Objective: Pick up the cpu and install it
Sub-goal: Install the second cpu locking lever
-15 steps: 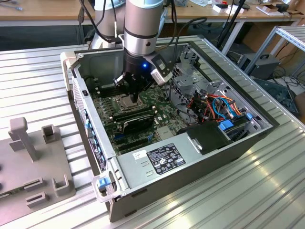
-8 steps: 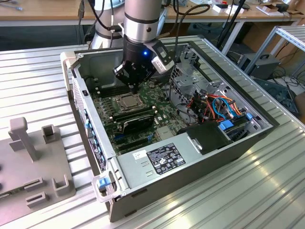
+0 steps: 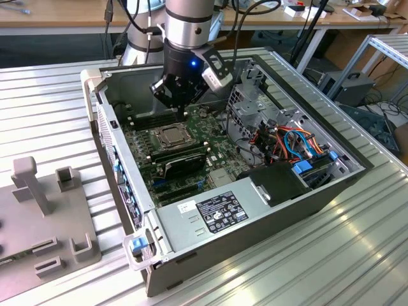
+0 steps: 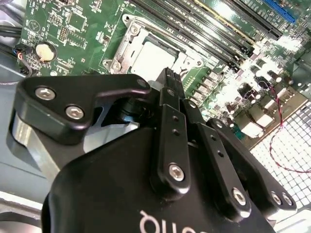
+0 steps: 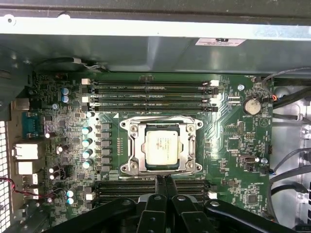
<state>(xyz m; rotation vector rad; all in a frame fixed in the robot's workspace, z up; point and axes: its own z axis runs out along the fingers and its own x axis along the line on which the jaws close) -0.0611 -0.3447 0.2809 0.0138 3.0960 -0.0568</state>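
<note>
We see the cpu [image 5: 162,148] seated in its socket [image 5: 130,167], with the gripper [image 5: 164,180] at its 12 o'clock in the exterior view, jaws clenched on nothing.

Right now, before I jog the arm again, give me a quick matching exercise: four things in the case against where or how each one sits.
Things:
1. cpu
2. gripper
3. coin cell
4. power supply

States:
A. silver box at the case's near end in the exterior view
B. fingers together, empty, above the board
C. round, on the green board away from the socket
D. lying in the socket, inside its metal frame

Pairs: 1-D, 2-B, 3-C, 4-A
</note>
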